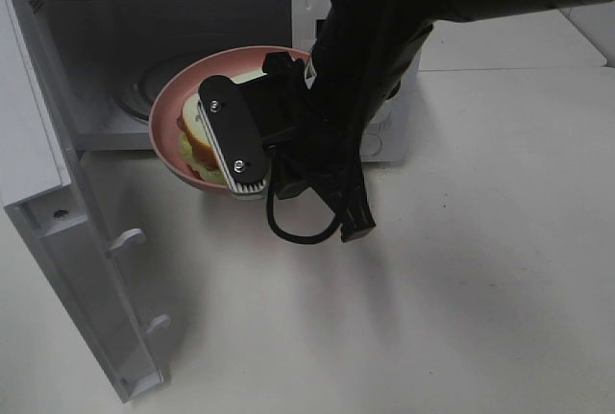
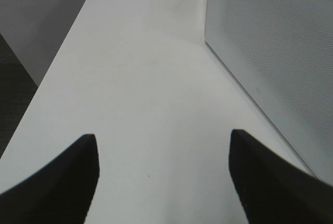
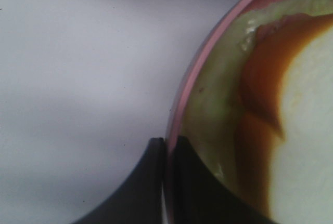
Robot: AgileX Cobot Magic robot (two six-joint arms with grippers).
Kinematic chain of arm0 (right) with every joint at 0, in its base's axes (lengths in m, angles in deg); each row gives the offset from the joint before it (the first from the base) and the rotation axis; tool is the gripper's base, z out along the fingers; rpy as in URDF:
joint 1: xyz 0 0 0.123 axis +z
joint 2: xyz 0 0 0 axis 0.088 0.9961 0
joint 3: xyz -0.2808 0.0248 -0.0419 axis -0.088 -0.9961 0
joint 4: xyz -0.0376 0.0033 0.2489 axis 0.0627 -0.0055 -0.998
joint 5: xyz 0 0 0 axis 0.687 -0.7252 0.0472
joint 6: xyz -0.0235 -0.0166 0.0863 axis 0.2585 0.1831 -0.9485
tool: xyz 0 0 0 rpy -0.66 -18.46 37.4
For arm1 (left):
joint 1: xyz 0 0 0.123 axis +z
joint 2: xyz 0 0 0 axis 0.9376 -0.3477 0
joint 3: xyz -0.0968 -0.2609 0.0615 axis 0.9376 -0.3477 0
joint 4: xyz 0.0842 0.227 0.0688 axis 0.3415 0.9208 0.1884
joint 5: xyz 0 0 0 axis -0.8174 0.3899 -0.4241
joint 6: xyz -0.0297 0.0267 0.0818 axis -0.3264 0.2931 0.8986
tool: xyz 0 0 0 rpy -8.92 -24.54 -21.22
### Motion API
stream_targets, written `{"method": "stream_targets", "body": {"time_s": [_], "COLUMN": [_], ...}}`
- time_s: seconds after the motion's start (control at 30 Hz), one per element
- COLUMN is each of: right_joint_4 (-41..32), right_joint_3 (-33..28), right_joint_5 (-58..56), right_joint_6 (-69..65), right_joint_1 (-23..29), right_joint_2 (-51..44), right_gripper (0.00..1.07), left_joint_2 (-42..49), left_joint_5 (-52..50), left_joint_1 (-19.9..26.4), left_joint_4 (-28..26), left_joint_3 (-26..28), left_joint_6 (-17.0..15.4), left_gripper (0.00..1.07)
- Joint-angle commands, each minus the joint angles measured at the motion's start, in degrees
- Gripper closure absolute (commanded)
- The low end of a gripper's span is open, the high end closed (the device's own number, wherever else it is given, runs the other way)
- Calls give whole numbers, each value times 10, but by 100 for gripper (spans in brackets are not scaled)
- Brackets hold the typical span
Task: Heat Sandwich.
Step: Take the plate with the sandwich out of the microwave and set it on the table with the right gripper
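The sandwich [image 1: 195,133] lies on a round pink plate [image 1: 163,140]: pale bread, tan crust, greenish filling. My right gripper [image 1: 240,159] is shut on the plate's near rim and holds it in the air at the mouth of the open microwave [image 1: 106,39]. Close up in the right wrist view, the two dark fingers of the right gripper [image 3: 167,143] pinch the pink rim [image 3: 179,104], with the sandwich [image 3: 307,130] just beyond. The left gripper [image 2: 164,146] is open over bare table, nothing between its fingers. It does not show in the exterior view.
The microwave door [image 1: 58,222] swings wide open to the left, reaching toward the front of the white table [image 1: 432,289]. A glass turntable [image 1: 144,92] sits inside the cavity. In the left wrist view, the microwave's white side wall [image 2: 270,52] stands beside the table [image 2: 140,78].
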Motion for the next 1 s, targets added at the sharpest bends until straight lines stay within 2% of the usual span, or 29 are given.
{"method": "stream_targets", "body": {"time_s": [0.03, 0.53, 1.0], "right_joint_4": [-11, -51, -45], "right_joint_3": [-25, -114, -201], "right_joint_5": [24, 21, 1], "right_joint_6": [39, 48, -40], "right_joint_1": [11, 61, 61], "right_joint_2": [-32, -121, -218], "right_gripper": [107, 107, 107], "left_joint_2": [9, 9, 9], "left_joint_5": [-8, -8, -8], "left_joint_1": [-4, -4, -4], "left_joint_4": [2, 2, 2], "left_joint_3": [-1, -1, -1], "left_joint_6": [-2, -2, -2], "left_gripper": [39, 39, 39]}}
